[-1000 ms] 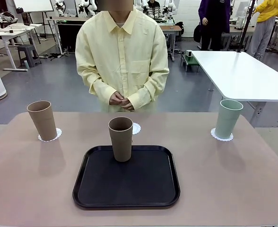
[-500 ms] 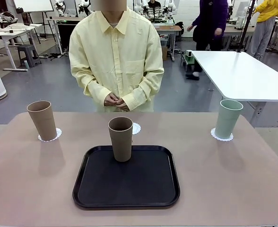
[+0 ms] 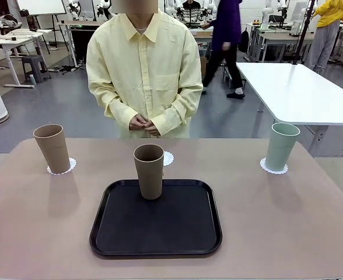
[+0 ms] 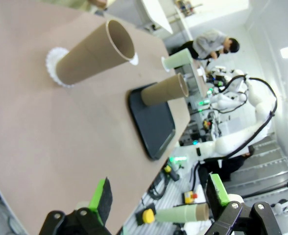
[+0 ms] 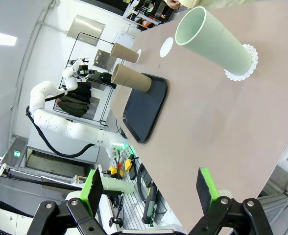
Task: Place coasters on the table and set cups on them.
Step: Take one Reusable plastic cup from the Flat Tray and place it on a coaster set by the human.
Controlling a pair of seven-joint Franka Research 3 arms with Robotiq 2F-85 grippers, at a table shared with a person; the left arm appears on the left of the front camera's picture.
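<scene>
Tabletop (image 4: pixel 60 147) beyond left pincer (image 4: pixel 159 182), right pincer (image 5: pixel 150 175): agape, empty.

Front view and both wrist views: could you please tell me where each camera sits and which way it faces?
Front view: on the robot's side, facing across the table at the person, whose clasped hands show.
Left wrist view: on the left wrist, facing the tan cup past the open left fingers; right arm farther off.
Right wrist view: on the right wrist, facing the mint cup past the open right fingers; left arm farther off.
Shared: both wrist views hold the black tray with the brown cup.
</scene>
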